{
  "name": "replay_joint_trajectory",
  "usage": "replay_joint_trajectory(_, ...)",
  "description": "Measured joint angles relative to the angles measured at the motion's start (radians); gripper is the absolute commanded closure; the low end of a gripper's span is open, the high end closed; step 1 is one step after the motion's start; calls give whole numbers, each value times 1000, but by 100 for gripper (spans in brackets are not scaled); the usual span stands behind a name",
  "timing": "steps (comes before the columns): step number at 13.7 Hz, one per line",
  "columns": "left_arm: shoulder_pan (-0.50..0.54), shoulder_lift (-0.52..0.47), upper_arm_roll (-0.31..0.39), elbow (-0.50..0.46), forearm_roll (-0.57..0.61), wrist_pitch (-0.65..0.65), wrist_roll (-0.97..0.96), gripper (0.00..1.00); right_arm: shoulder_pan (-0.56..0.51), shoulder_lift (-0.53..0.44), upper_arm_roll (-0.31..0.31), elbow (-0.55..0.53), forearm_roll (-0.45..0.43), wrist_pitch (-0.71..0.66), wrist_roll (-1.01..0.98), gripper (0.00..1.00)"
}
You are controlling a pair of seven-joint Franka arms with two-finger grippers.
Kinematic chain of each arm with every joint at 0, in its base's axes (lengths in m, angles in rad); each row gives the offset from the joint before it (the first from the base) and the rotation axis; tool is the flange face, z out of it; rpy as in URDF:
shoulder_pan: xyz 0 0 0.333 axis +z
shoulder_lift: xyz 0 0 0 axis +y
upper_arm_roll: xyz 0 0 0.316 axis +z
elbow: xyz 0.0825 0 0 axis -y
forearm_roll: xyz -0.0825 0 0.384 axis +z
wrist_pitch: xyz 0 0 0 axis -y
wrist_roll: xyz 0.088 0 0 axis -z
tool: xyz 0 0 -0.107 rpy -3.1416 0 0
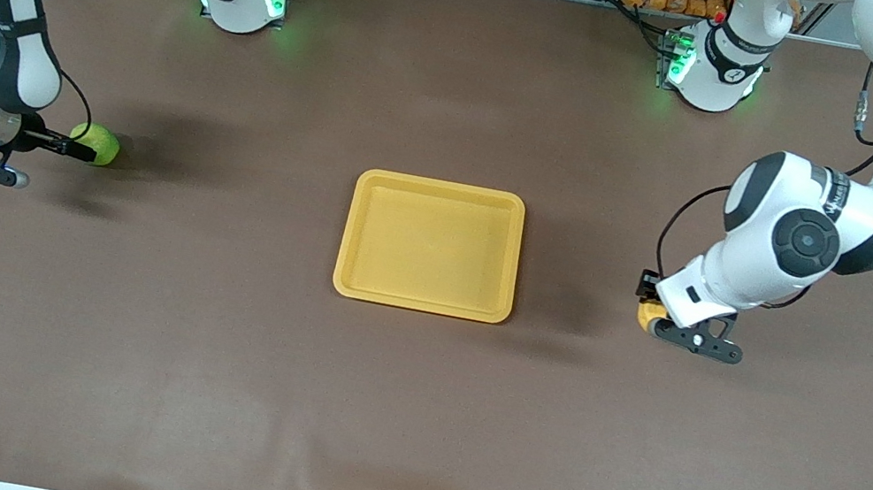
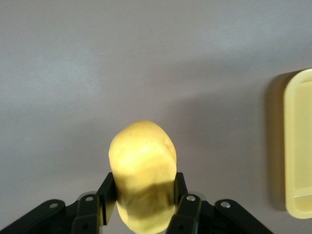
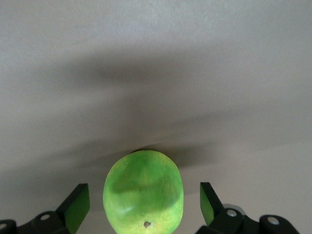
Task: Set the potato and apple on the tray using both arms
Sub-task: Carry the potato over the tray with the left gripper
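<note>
Left gripper (image 2: 141, 207) is clamped on the potato (image 2: 143, 173); fingers (image 2: 108, 190) pinch its lower end, with most of the lump sticking out past the tips. In the front view it hangs over bare table toward the left arm's end, well apart from the tray (image 1: 431, 245). Right gripper (image 3: 141, 204) is spread wide around the apple (image 3: 143, 192), pads clear of the skin on both sides, nothing gripped. The apple sits on the table toward the right arm's end, also well apart from the tray.

Risks, as I read it:
- The potato grip is low and the surface is smooth, so a fast swing could rotate it or let it slip out before it reaches the tray.
- The apple is round, so an off-centre closure would squirt it out from the pads.
- Both arms converge on one tray, so a collision is possible if they arrive together.
</note>
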Motion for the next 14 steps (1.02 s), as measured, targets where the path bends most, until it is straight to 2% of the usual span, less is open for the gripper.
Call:
replay_joint_trajectory(3, -85, 27, -3, 38, 0, 0, -128, 100, 0, 10, 0, -17, 0, 17, 0, 0)
replay_joint_trajectory(7, -194, 111, -3, 125, 0, 0, -288, 100, -1, 20, 0, -35, 0, 33, 0, 0)
replay_joint_trajectory(9, -243, 164, -4, 174, 0, 0, -367, 100, -1, 20, 0, -49, 0, 37, -1, 21)
replay_joint_trajectory(12, -320, 237, -3, 241, 0, 0, -481, 100, -1, 18, 0, -51, 0, 39, -30, 73)
replay_joint_trajectory(14, -363, 277, -3, 271, 0, 0, -548, 100, -1, 18, 0, -51, 0, 39, -37, 95)
